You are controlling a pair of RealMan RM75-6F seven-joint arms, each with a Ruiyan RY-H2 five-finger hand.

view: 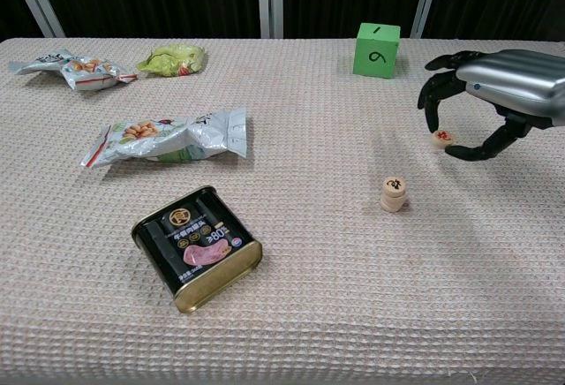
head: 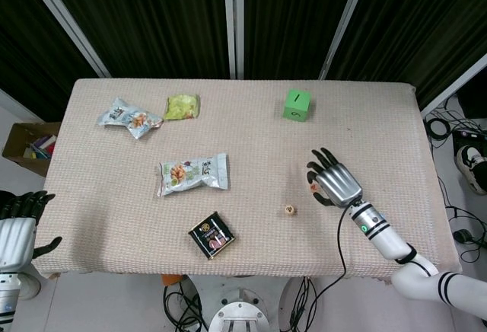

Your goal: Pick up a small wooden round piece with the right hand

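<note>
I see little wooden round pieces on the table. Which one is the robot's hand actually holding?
The wooden piece with red marking, pinched in the right hand above the cloth. The other wooden pieces sit as a small stack on the table, untouched, nearer the tin.

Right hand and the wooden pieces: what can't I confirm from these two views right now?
- Right hand: chest view's right edge cuts it off; whether its fingers truly pinch the wooden piece or just touch it is unclear.
- Same piece in head view: too small, mostly hidden by fingers.
- Stacked pieces: lower one's top face is hidden.
- Left hand: cut off by head view's left edge, absent from chest view.
</note>
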